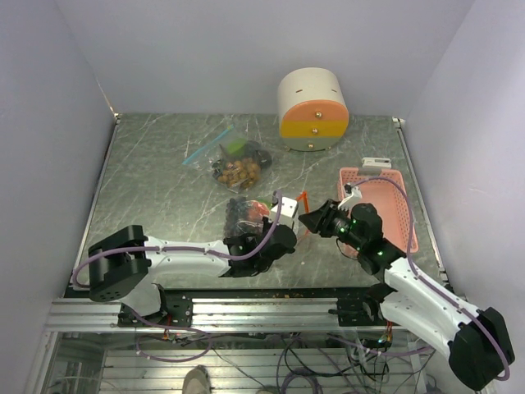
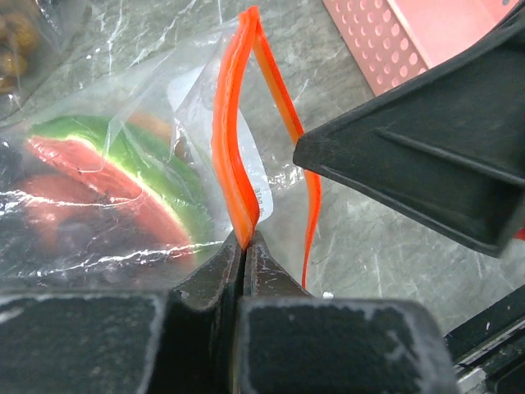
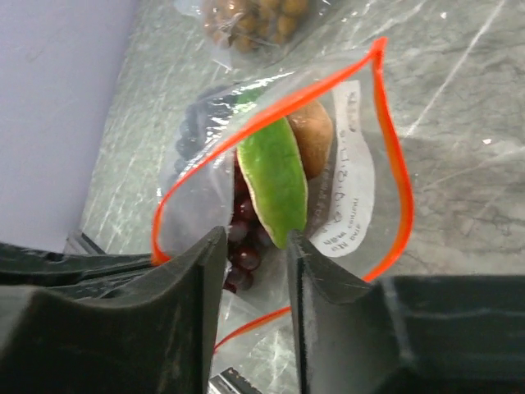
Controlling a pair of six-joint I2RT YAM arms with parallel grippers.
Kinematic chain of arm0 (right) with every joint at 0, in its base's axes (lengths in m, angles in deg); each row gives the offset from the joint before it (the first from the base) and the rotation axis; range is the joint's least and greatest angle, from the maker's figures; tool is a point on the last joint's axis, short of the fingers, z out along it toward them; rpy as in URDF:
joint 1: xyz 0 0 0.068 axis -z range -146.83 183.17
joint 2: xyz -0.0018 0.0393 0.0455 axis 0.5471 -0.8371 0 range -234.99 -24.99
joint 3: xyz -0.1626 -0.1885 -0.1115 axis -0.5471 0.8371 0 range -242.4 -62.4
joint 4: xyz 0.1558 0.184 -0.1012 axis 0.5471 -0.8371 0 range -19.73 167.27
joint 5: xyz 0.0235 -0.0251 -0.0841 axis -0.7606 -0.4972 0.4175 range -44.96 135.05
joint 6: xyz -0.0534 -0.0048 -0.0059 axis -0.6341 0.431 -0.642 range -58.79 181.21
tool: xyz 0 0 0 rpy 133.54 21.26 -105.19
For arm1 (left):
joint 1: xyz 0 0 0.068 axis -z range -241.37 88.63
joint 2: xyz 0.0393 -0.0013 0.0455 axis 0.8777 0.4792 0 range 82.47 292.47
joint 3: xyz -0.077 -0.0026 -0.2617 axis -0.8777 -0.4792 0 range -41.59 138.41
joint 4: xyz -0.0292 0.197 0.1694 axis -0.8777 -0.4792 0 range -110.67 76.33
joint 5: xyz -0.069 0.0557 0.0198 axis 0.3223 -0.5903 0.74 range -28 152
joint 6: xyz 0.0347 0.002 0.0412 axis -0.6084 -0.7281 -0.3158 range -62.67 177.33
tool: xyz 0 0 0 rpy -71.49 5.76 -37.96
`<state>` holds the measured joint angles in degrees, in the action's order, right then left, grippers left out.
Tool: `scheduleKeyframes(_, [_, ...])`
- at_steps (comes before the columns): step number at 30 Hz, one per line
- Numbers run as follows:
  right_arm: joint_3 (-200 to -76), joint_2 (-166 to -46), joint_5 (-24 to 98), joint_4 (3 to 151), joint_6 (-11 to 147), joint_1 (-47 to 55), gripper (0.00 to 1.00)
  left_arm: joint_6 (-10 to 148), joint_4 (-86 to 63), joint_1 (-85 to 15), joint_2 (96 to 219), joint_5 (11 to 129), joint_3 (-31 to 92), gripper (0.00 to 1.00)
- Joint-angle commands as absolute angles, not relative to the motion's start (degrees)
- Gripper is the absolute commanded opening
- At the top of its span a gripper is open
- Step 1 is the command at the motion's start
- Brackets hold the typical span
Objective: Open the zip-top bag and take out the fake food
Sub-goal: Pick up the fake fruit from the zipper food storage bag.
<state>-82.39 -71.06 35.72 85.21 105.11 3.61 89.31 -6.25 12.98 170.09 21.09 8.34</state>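
Note:
A clear zip-top bag (image 1: 246,215) with an orange zip lies at the table's near middle. My left gripper (image 2: 244,238) is shut on one orange lip of its mouth (image 2: 234,139); from above it (image 1: 283,227) sits at the bag's right end. My right gripper (image 3: 256,240) stands open at the gaping mouth, its fingers (image 2: 426,156) just right of the pinched lip. The fake food shows inside: a brown round piece (image 3: 316,131), dark purple grapes (image 3: 246,242) and a watermelon slice (image 2: 107,172).
A second bag (image 1: 234,164) with a blue zip holds tan grapes farther back. A pink perforated basket (image 1: 385,205) lies at the right, beside my right arm. A round white, orange and yellow container (image 1: 312,107) stands at the back.

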Motion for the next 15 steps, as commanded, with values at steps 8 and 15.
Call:
scheduleKeyframes(8, [-84.3, -90.6, 28.8, 101.5, 100.5, 3.8, 0.3, 89.0, -4.0, 13.1, 168.7, 22.7, 8.9, 0.07])
scheduleKeyframes(15, [-89.8, -104.8, 24.1, 108.8, 95.8, 1.8, 0.55, 90.3, -3.1, 13.2, 166.7, 23.7, 7.0, 0.07])
